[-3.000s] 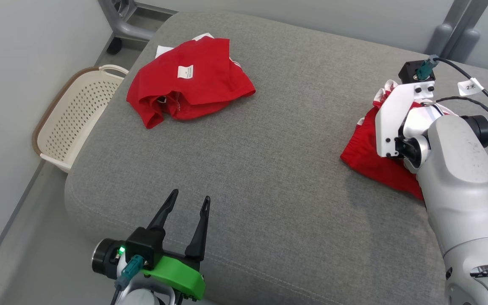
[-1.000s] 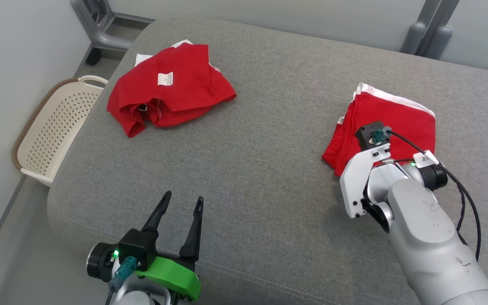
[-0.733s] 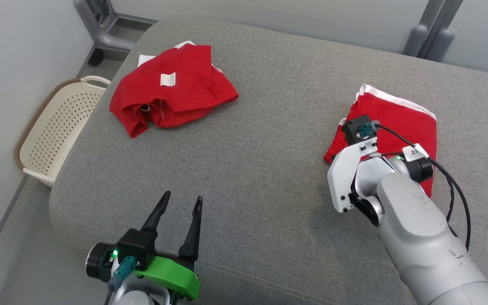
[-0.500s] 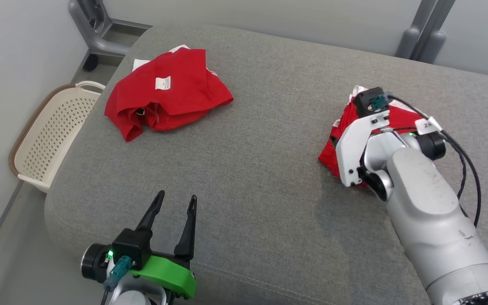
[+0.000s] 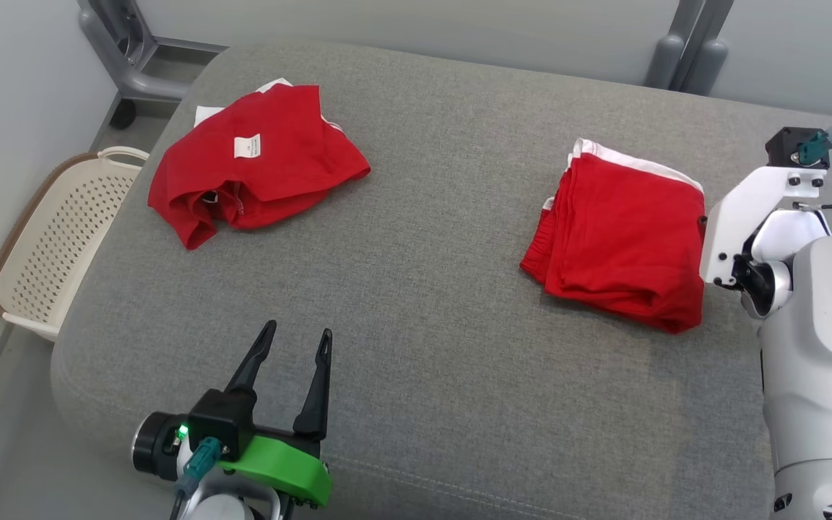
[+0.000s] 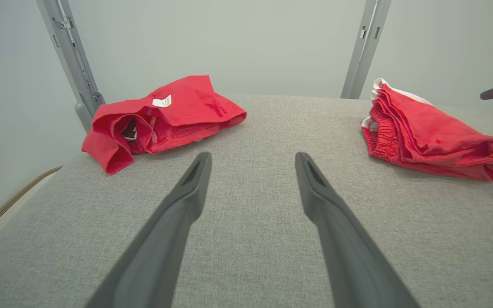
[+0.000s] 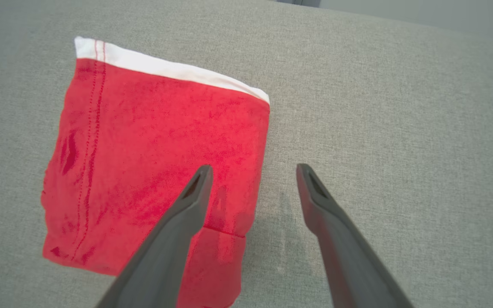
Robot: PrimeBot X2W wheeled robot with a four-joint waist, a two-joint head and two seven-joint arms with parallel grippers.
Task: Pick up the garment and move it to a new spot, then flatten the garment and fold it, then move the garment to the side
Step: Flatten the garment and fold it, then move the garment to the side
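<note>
Folded garment (image 5: 622,253): red, with a white band along the far edge; lay folded into a rough rectangle on the right part of the grey cushion (image 5: 423,347); flat, with layered edges stacked along the left side in the head view; free of both grippers.
Right gripper (image 7: 253,169): jaws spread wide, nothing between them; hung at the garment's right edge; seen in the right wrist view with one finger across the red cloth and the other over bare grey fabric; unclear whether touching the cloth.
Right arm (image 5: 806,325): pale; rose at the right edge of the head view, just beside the folded garment.
Left gripper (image 5: 297,331): jaws wide apart and empty; sat low at the near edge of the cushion, pointed toward the far side; well apart from both garments.
Second garment (image 5: 250,162): red, crumpled, with a small white label on top; lay near the far left corner of the cushion, well apart from the folded one.
Basket (image 5: 48,245): cream, perforated, brown-rimmed; stood on the floor beside the cushion's left edge.
Frame posts (image 5: 683,43): grey metal; stood behind the cushion's far edge.
</note>
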